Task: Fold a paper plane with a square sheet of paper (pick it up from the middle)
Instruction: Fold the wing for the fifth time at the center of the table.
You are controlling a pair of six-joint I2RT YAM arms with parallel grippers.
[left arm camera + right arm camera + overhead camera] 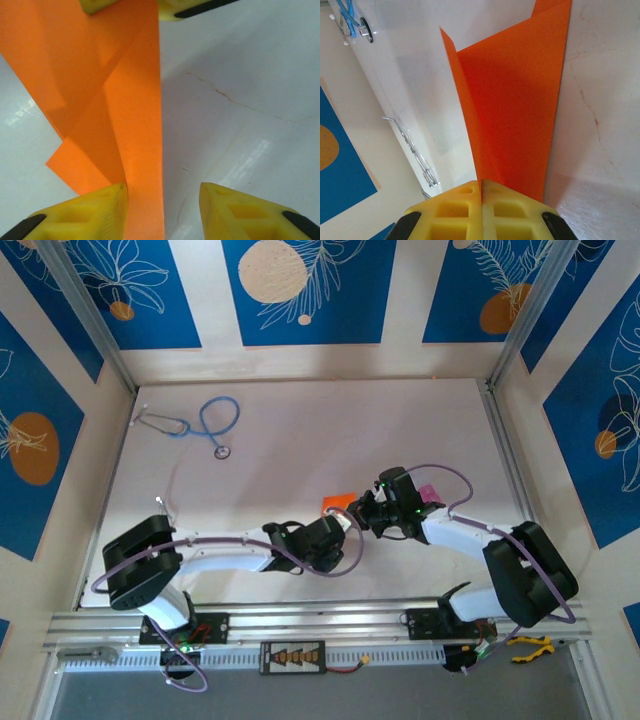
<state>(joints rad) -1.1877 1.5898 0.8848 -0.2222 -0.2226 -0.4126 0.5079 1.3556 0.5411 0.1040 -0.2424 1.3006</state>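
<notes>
Right tool (481, 186) pinching orange paper (520, 100), stethoscope (221, 451) beyond

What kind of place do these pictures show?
Probably a robot lab cell: a white table walled by blue printed panels, with the left arm and right arm bolted to a metal rail at its near edge.

The sheet of paper (337, 502) is between left gripper (162, 205) and right gripper (481, 192); the stethoscope (221, 451) lies on the table (300, 430) behind them, leftward, well apart
</notes>
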